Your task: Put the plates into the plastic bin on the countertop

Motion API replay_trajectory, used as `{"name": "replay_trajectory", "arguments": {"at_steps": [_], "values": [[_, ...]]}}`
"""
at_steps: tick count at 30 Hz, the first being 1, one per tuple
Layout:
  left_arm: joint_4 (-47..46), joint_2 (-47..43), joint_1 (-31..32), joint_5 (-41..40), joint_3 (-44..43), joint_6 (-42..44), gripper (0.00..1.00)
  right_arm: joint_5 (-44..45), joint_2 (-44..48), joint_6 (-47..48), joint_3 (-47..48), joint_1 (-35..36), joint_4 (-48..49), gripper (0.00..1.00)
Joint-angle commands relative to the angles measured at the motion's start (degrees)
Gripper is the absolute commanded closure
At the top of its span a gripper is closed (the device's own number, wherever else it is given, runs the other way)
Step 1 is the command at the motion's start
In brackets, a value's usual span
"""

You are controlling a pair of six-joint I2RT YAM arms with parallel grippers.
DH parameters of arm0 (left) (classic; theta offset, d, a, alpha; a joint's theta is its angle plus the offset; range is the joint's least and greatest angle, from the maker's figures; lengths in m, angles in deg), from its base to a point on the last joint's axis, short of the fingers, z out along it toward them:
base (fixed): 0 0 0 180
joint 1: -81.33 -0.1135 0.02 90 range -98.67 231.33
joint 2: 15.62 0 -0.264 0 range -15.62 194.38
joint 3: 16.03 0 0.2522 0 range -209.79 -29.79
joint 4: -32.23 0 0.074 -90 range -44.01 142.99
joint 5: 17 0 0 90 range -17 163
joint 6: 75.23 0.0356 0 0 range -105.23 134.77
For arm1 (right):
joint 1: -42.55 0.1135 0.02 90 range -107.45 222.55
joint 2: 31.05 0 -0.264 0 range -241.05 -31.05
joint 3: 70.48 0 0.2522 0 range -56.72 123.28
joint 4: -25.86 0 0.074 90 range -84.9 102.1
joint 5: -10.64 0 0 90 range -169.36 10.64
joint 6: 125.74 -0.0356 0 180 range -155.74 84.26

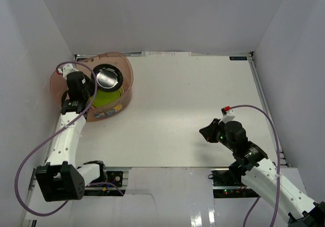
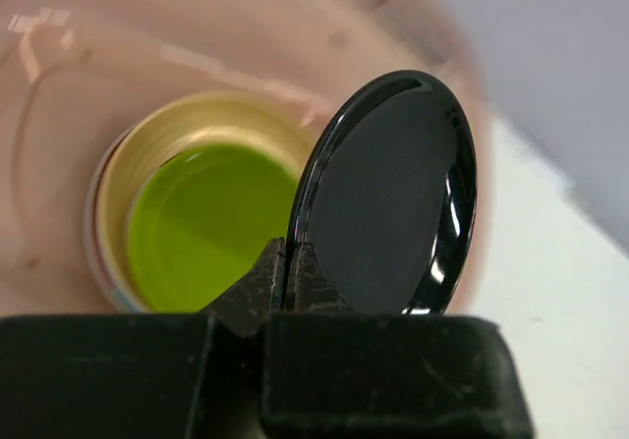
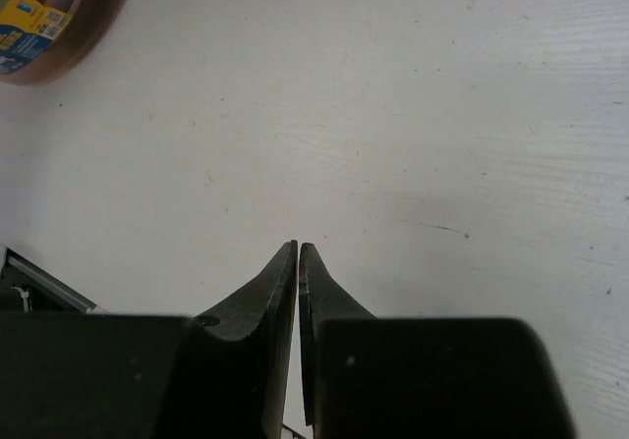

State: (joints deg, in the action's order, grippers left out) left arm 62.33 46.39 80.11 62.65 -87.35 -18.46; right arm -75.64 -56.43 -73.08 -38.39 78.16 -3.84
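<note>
My left gripper (image 2: 289,252) is shut on the rim of a glossy black plate (image 2: 393,198) and holds it tilted above the plastic bin (image 2: 59,115). In the top view the left gripper (image 1: 90,92) and the black plate (image 1: 107,78) hang over the bin (image 1: 127,69) at the far left of the countertop (image 1: 177,110). A stack of plates lies in the bin, a lime green one (image 2: 206,223) on top inside an orange-yellow one (image 2: 211,115). My right gripper (image 3: 298,249) is shut and empty above bare countertop; in the top view it (image 1: 205,132) is at the near right.
White walls close in the countertop on three sides. A metal rail (image 1: 261,100) runs along the right edge. The bin's labelled edge (image 3: 39,22) shows at the top left of the right wrist view.
</note>
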Motion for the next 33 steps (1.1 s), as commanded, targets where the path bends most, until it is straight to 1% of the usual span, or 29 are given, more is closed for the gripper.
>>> {"name": "replay_trajectory", "arguments": {"at_steps": [1, 4, 6, 7, 8, 9, 10, 12, 13, 14, 18, 20, 21, 24, 25, 26, 27, 28, 29, 30, 31, 32, 33], "values": [[2.82, 3.45, -4.4, 5.42, 4.12, 0.28, 1.0, -2.06, -0.98, 0.34, 2.94, -0.11, 3.99, 0.9], [2.3, 4.86, -5.73, 6.31, 6.49, -0.6, 1.0, -1.88, -1.51, 0.34, 2.85, -0.11, 3.99, 0.91], [2.12, 4.69, -5.99, 4.2, 7.81, -0.69, 1.0, -1.79, -1.86, 0.08, 2.51, -0.11, 4.51, 0.9], [1.94, 4.43, -6.17, 3.94, 7.99, -0.69, 0.96, -1.97, -2.03, -0.01, 2.33, -0.02, 4.78, 0.91], [1.68, 4.34, -6.43, 3.85, 7.9, -0.26, 0.84, -2.06, -2.21, -0.1, 2.15, -0.11, 5.04, 0.9], [1.42, 4.51, -6.52, 4.28, 7.64, 0.27, 0.65, -2.14, -2.82, -0.19, 2.06, -0.11, 5.74, 0.9], [1.94, 5.38, -6.52, 4.63, 6.42, 0.88, 0.34, -2.49, -3.17, -0.27, 2.06, -0.11, 6.01, 0.9], [3.08, 5.92, -6.52, 5.86, 5.09, 1.85, 0.13, -3.02, -4.14, -0.45, 2.41, -0.11, 6.62, 0.9], [3.43, 5.49, -6.43, 6.56, 4.65, 2.03, 0.05, -3.2, -4.41, -0.45, 2.59, -0.11, 6.98, 0.91], [3.35, 3.65, -6.52, 7.09, 4.3, 1.95, 0.02, -3.2, -4.58, -0.36, 2.85, -0.11, 6.98, 0.9], [2.91, -3.47, -6.52, 9.29, 2.28, 1.86, 0.02, -2.76, -5.55, 0.95, 5.22, -0.11, 6.28, 0.9], [3.0, -6.11, -6.43, 14.45, 0.53, 1.51, 0.02, -2.15, -6.07, 2.18, 7.33, -0.11, 5.49, 0.9], [2.3, -8.73, -6.43, 20.14, 0.35, 0.37, 0.02, -1.71, -6.16, 2.71, 8.21, -0.11, 5.14, 0.89], [0.37, -13.13, -6.26, 30.97, 0.96, -1.65, 0.02, -1.35, -6.87, 4.9, 12.51, -0.11, 3.64, 0.85], [-1.73, -14.11, -6.17, 38.4, 1.48, -3.4, 0.02, -1.09, -7.04, 5.61, 13.83, -0.11, 3.03, 0.8], [-3.49, -15.25, -5.39, 42.39, 2.36, -4.46, 0.02, -1.0, -7.13, 7.53, 17.06, -0.11, 1.63, 0.76], [-5.07, -17.7, -4.86, 45.91, 4.19, -5.25, 0.02, -0.65, -7.05, 8.59, 18.83, -0.11, 0.75, 0.62], [-7.26, -19.03, -3.55, 51.25, 4.99, -6.13, 0.02, -0.13, -6.87, 9.73, 20.76, -0.11, -0.3, 0.53], [-7.81, -20.26, -2.92, 53.57, 5.7, -5.97, 0.02, 0.75, -6.61, 10.79, 24.44, -0.11, -1.53, 0.44], [-8.07, -21.75, -2.31, 55.85, 6.23, -5.27, 0.02, 1.71, -5.56, 12.45, 26.13, -0.11, -3.72, 0.36], [-7.64, -24.9, -1.0, 57.53, 7.36, -2.83, 0.02, 4.94, -4.85, 12.9, 27.62, -0.11, -4.79, 0.2], [-6.42, -26.5, -0.2, 59.29, 8.07, -1.24, 0.02, 7.15, -3.89, 13.0, 28.77, -0.11, -5.67, 0.1], [-4.41, -27.99, 0.33, 58.96, 8.43, 0.61, 0.02, 9.26, -1.53, 13.0, 29.74, -0.11, -6.2, 0.01]]}}
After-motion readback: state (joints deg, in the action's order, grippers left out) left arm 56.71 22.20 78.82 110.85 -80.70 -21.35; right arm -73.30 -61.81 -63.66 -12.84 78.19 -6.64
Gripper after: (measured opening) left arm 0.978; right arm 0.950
